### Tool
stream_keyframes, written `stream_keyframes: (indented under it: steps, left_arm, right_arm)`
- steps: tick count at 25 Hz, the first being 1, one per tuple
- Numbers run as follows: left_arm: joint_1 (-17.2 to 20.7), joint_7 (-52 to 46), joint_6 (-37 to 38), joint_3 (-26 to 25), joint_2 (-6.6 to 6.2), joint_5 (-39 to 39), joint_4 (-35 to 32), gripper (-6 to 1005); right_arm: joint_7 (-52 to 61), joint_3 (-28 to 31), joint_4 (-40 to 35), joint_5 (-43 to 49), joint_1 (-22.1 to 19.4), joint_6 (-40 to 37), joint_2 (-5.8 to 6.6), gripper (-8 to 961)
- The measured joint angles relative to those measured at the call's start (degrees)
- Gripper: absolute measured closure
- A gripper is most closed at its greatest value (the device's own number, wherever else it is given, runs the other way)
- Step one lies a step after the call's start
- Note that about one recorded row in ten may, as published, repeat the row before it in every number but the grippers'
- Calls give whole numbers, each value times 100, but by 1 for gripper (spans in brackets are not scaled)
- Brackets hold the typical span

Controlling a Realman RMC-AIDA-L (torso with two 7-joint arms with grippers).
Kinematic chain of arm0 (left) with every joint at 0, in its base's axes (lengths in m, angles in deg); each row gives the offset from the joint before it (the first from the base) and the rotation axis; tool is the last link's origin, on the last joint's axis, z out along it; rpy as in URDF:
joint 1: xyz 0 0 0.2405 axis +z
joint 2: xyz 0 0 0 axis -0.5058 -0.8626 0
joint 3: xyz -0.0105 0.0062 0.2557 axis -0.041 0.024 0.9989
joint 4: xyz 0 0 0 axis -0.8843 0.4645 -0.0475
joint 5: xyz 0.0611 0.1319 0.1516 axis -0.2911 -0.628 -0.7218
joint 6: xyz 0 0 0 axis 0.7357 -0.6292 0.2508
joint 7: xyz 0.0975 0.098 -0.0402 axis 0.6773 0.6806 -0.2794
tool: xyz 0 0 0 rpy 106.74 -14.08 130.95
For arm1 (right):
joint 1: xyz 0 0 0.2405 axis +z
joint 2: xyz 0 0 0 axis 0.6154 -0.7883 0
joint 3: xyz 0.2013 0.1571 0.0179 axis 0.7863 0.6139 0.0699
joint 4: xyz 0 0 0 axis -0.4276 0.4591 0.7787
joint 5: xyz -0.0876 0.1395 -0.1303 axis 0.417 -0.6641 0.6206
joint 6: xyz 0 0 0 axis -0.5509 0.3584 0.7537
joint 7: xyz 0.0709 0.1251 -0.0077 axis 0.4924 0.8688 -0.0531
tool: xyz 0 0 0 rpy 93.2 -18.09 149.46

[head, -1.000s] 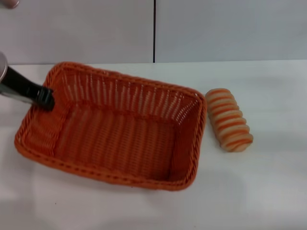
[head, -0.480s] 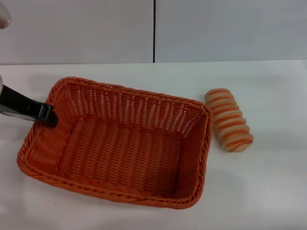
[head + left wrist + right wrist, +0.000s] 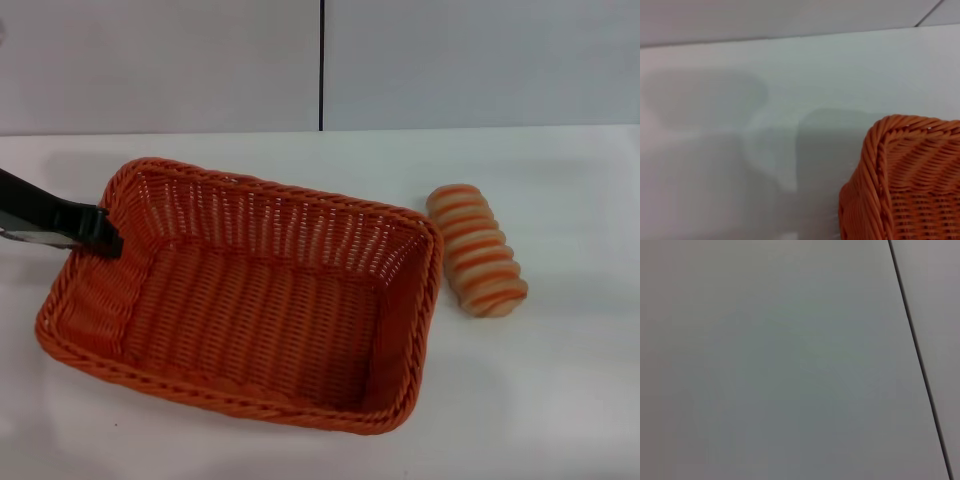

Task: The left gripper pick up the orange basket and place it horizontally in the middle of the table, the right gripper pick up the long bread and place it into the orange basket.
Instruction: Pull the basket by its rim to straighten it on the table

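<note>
The orange basket (image 3: 250, 320) lies flat on the white table (image 3: 560, 400), its long side running left to right and a little askew. My left gripper (image 3: 98, 235) reaches in from the left edge and is shut on the rim of the basket's left short wall. A corner of the orange basket (image 3: 910, 185) also shows in the left wrist view. The long bread (image 3: 476, 250), tan with orange-brown stripes, rests on the table just right of the basket, apart from it. My right gripper is out of view.
A grey wall with a dark vertical seam (image 3: 321, 65) stands behind the table's far edge. The right wrist view holds only a plain grey surface crossed by a dark seam (image 3: 917, 360). Bare tabletop lies right of and in front of the bread.
The basket has come down and toward me, levelling out onto the table. My left gripper went with it on the left rim. The bread has not moved.
</note>
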Motion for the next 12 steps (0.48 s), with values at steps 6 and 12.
stream_keyframes:
  steps: [6,12]
  left_arm:
    - [-28,14,61,-246,-45,49,99,732]
    - [-86,125,421,-576,-91,65,36,524]
  right_arm:
    - [0,1,-10,0,7,3,-1,324]
    - [113,1,-63,0,-48,-4,-5,324]
